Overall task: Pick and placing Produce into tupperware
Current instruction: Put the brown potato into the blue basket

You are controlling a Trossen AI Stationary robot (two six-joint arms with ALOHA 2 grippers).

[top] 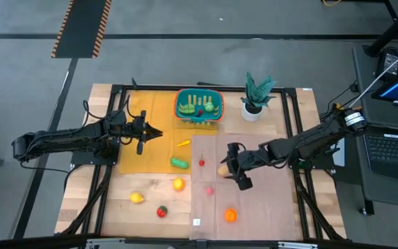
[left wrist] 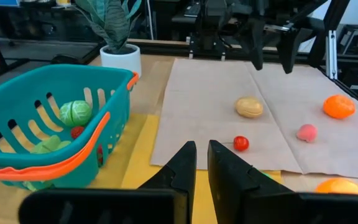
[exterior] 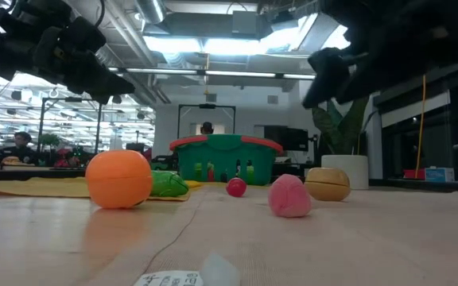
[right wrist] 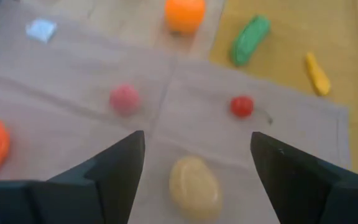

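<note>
The right gripper [top: 231, 168] hung wide open and empty, just above the tan potato [right wrist: 194, 186], its arm reaching across the worktop [top: 102, 200]. The left gripper [top: 156, 133] was nearly closed, empty, beside the teal tupperware [top: 199, 106].

Basket [left wrist: 61, 124] cut by frame edge (contents partly hidden); orange fruit [left wrist: 339, 185] cropped.
</note>
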